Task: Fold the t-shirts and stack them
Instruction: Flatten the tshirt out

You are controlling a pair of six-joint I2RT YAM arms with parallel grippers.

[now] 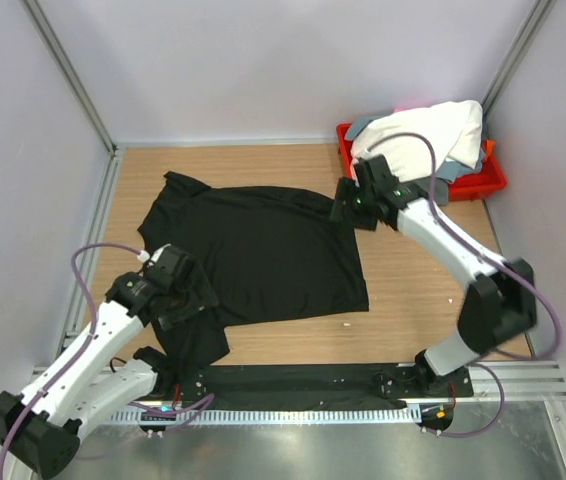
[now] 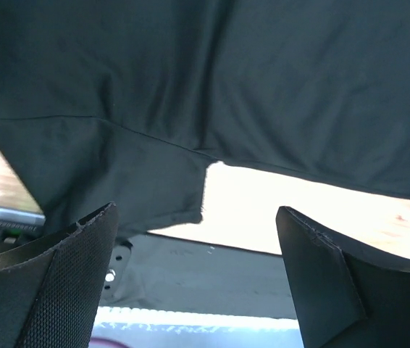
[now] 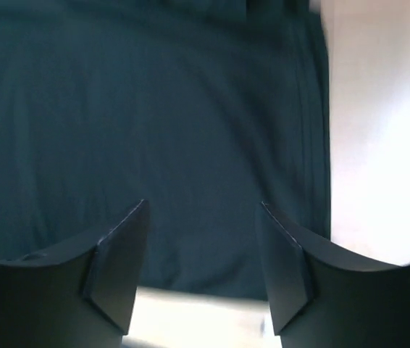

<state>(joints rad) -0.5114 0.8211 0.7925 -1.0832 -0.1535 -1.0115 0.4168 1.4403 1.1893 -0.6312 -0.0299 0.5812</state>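
- Black shirt [image 1: 263,255] spread flat mid-counter [image 1: 423,290], body open for a first fold; near-left sleeve bunched toward the near edge.
- Left gripper [image 2: 196,217] released, fingers wide, poised by that sleeve, probably to pinch it.
- Right gripper [image 3: 203,210] closing, nothing held, over the far-right corner.
- White shirt [image 1: 433,130] and grey shirt [image 1: 450,170] heaped in the red tray [image 1: 483,185], far right, not yet folded.

A red plastic tray [image 1: 478,187] sits far right on the wooden table [image 1: 413,285].
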